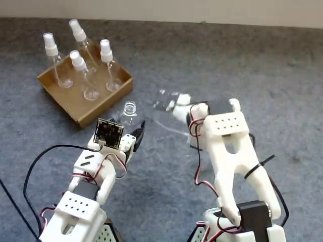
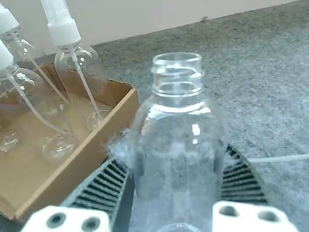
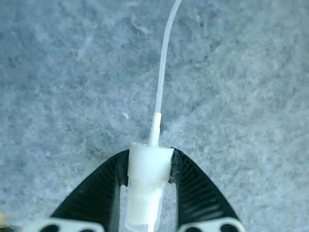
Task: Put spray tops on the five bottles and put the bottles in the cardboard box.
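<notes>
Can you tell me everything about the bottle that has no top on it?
The bottle looks like clear, empty plastic, with a round body, sloping shoulders and a threaded neck that is open, nothing screwed on. It stands upright, gripped on both sides by the left end effector, whose ribbed black fingers press its lower body. It is just outside the cardboard box, over grey carpet.
</notes>
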Robot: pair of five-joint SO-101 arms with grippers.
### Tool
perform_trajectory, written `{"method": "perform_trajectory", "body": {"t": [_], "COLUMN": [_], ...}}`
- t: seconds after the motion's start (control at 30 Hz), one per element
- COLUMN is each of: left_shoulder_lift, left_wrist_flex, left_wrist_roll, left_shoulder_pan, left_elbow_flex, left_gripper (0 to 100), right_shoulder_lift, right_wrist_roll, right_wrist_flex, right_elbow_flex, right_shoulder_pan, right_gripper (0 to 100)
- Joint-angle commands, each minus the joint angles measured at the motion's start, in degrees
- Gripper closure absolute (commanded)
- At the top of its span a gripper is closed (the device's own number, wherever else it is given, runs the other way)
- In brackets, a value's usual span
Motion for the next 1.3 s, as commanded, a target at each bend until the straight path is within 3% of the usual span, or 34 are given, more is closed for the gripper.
{"method": "perform_trajectory", "body": {"t": [0.0, 0.17, 0.37, 0.6, 0.9, 1.0, 1.27], "left_shoulder_lift": [-1.27, -1.1, -1.01, -1.01, -1.01, -1.01, -1.01], "left_wrist_flex": [-1.23, -1.23, -1.23, -1.23, -1.23, -1.23, -1.23], "left_wrist_roll": [-0.53, -0.53, -0.53, -0.53, -0.53, -0.53, -0.53], "left_shoulder_pan": [0.13, 0.13, 0.13, 0.13, 0.13, 0.13, 0.13], "left_elbow_flex": [1.36, 1.36, 1.36, 1.36, 1.36, 1.36, 1.36], "left_gripper": [92, 92, 92, 92, 92, 92, 92], "right_shoulder_lift": [-1.89, -1.89, -1.89, -2.24, -2.42, -2.51, -2.42], "right_wrist_roll": [4.66, 4.92, 4.84, 4.66, 4.4, -3.25, -39.91], "right_wrist_flex": [-9.36, -20.44, -22.73, -22.73, -22.37, -22.37, -20.88], "right_elbow_flex": [4.18, 12.53, 15.52, 15.43, 11.82, 8.66, 1.8], "right_shoulder_pan": [-0.66, -0.75, -0.75, -0.4, 3.56, 5.32, 5.58], "right_gripper": [99.2, 99.1, 98.1, 73.7, 71.7, 71.7, 71.7]}}
